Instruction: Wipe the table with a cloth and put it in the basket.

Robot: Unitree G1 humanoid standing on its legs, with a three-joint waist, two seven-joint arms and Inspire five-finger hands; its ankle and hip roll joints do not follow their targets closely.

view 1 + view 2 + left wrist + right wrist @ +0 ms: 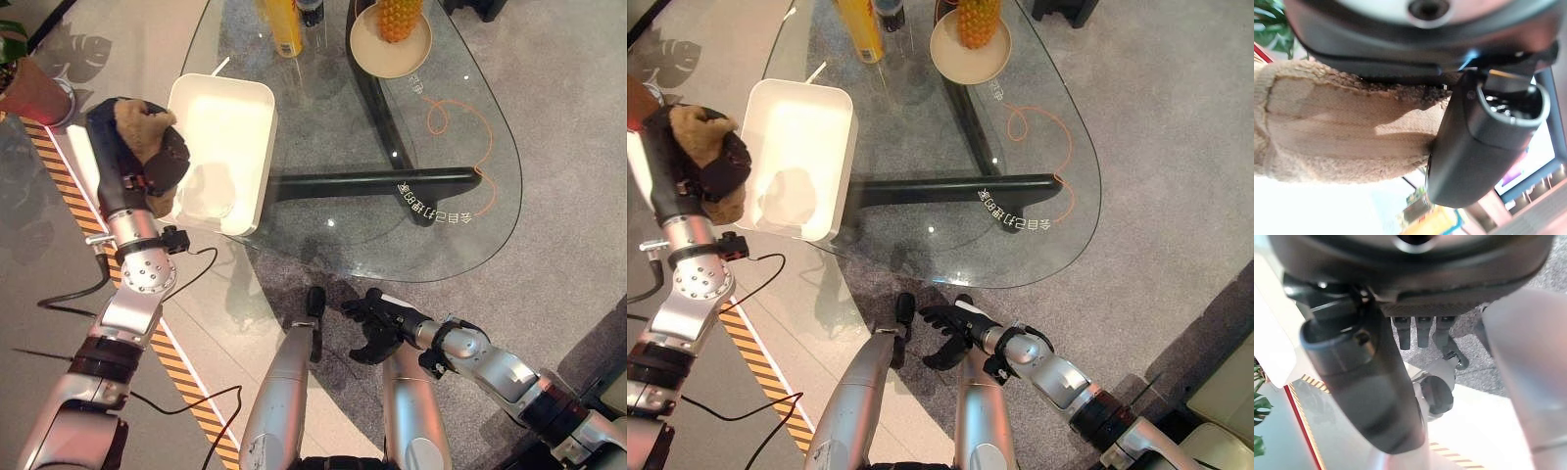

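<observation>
My left hand (157, 162) is shut on a tan fuzzy cloth (142, 122), bunched in its grasp, at the left rim of the white rectangular basket (250, 108). The left wrist view shows the cloth (1342, 132) pressed under the palm with the thumb (1474, 147) across it. The basket stands on the left end of the glass table (451, 196). My right hand (377, 323) hangs low before the table's near edge, fingers spread wide and curved (1418, 330), holding nothing.
A round plate (392, 44) with a pineapple stands at the table's far side, next to a yellow bottle (284, 24). An orange line loops over the glass (460, 122). Black-and-yellow floor tape (59, 176) runs on the left, by a red pot (34, 93).
</observation>
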